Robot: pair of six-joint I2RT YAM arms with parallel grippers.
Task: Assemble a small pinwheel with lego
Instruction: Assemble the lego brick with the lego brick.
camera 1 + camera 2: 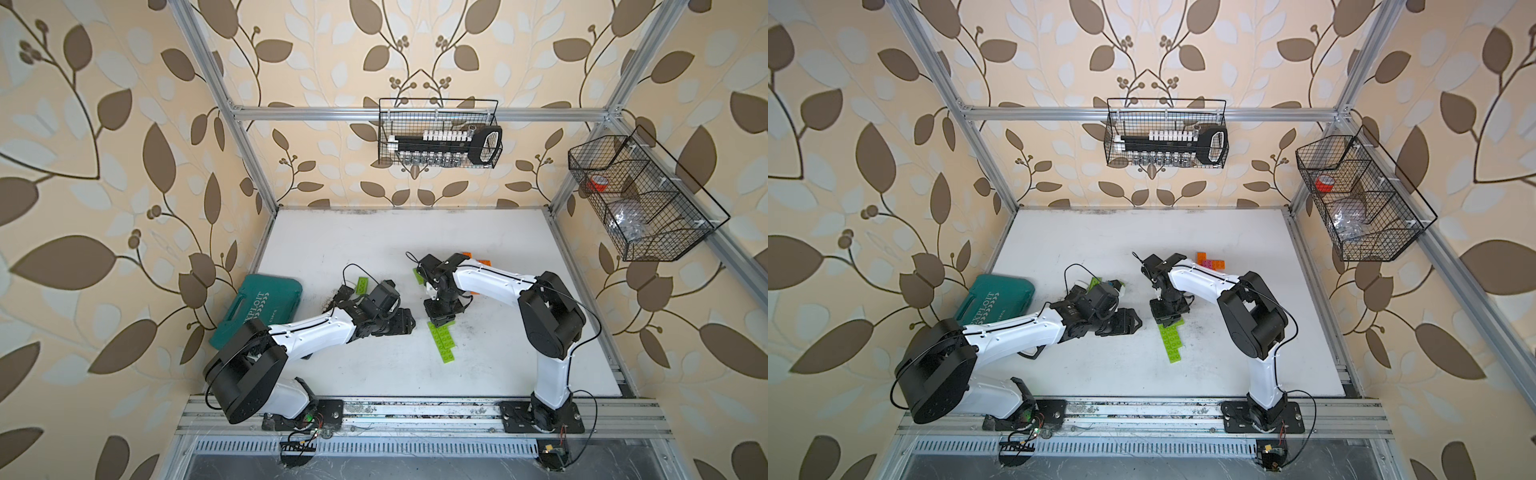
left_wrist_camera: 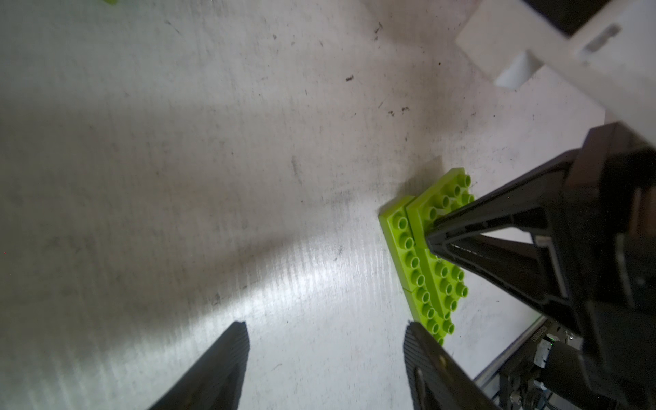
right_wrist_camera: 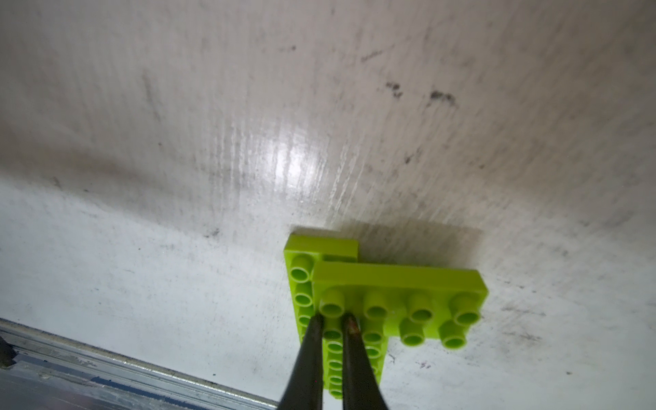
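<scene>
R gripper (image 3: pixel 333 321), tips pinched together, is touching the joined lime-green bricks (image 3: pixel 397 284) lying mid table (image 1: pixel 374 249). L gripper (image 2: pixel 324 340) is hovering near them, jaws apart (nothing btwn). Orange bricks (image 1: pixel 1218 264) are sitting farther back.

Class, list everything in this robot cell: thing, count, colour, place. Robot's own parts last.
table: one, white, cell floor
joined lego bricks: several, lime-green, table centre
loose lego brick: one, lime-green, behind left arm
half-hidden lego brick: one, lime-green, behind right arm
orange lego bricks: at least two, orange, farther back
pink lego brick: one, pink, among orange ones
tool case: one, teal, beside left arm
back basket: one, black wire, rear rail
side basket: one, black wire, right frame
tape roll: one, red, in side basket
left arm, right arm: two, white and black, front rail
left hand: one, black, open, empty
right hand: one, black, shut, tips on joined bricks
</scene>
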